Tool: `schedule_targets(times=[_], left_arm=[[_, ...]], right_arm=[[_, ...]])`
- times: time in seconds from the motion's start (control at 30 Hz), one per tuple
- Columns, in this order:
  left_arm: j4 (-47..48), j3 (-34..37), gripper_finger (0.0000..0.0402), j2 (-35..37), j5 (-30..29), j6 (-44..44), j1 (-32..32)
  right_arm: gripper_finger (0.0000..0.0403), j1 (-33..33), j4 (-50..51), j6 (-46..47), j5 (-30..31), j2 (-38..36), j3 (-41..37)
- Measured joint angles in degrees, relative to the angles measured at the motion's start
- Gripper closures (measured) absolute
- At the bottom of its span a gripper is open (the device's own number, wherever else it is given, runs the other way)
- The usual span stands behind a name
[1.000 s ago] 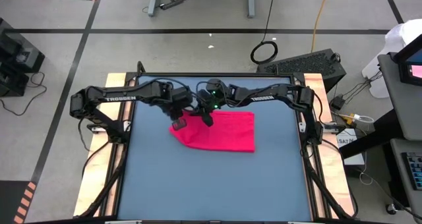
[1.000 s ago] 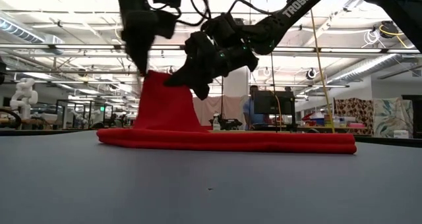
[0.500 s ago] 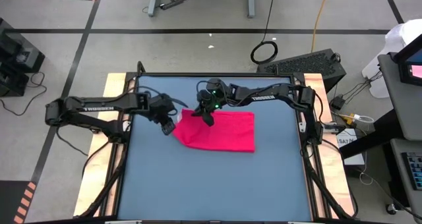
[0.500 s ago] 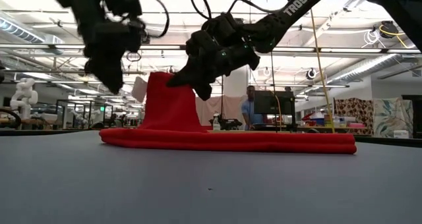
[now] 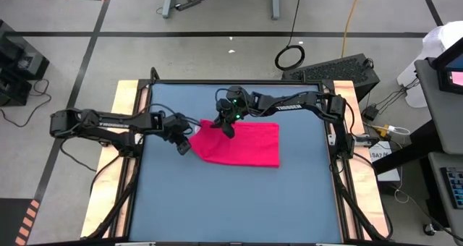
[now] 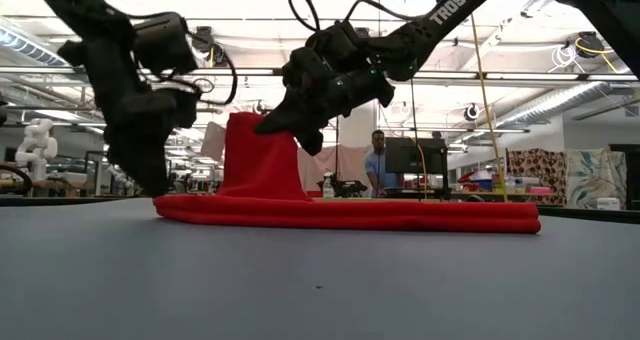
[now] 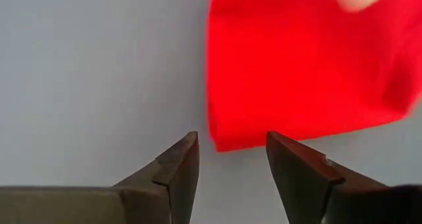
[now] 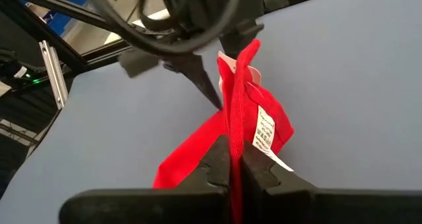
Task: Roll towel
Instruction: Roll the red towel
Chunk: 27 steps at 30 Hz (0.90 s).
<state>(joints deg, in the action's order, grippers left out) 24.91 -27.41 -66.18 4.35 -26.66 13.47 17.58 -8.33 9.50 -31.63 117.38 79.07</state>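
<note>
The pinkish-red towel (image 5: 246,145) lies folded on the blue tabletop (image 5: 231,202). Its far left part stands raised (image 6: 255,160), with a white tag (image 8: 264,133) on it. My right gripper (image 5: 227,129) is shut on that raised part. My left gripper (image 5: 183,146) is open and empty, low over the table at the towel's left near corner (image 7: 221,141). That corner lies just ahead of its fingertips (image 7: 231,155). My right gripper pinches the raised fold of the towel (image 8: 235,135) between its two fingers, near the towel's far left edge. The fingers slant down from the table's right. The held part stands upright off the table (image 6: 262,140), and the rest of the towel (image 6: 400,214) lies flat.
Bare blue tabletop lies all around the towel, widest toward the near edge. Wooden side rails (image 5: 123,166) border the table. In the low view a person (image 6: 376,170) stands in the room far behind the table.
My left gripper has come off the towel's raised corner. It has gone toward the table's left edge and down to the tabletop beside the towel's left near corner. The raised part stays up, held by my right gripper alone.
</note>
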Motion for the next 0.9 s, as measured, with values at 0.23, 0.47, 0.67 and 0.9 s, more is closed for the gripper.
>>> schedule_targets(times=[0.23, 0.47, 0.67, 0.9], left_arm=[[-8.6, 2.7, 0.0254, -2.7, -0.4, 0.1, 0.0], [-12.5, 2.7, 0.032, -7.5, 1.1, 0.5, 0.0], [-14.1, 2.6, 0.0392, -9.0, 2.1, -0.8, 0.1], [-7.3, -2.0, 0.0397, -2.9, 2.6, -1.3, 0.0]], right_arm=[[0.0403, 0.0, 0.0, 0.3, 0.0, 0.0, 0.0], [0.0402, 0.0, 0.1, 1.7, 0.0, 0.0, 0.0], [0.0402, 0.0, 0.3, 1.9, 0.0, 0.0, 0.0], [0.0402, 1.7, 5.9, 3.6, 0.0, -4.0, 0.0]])
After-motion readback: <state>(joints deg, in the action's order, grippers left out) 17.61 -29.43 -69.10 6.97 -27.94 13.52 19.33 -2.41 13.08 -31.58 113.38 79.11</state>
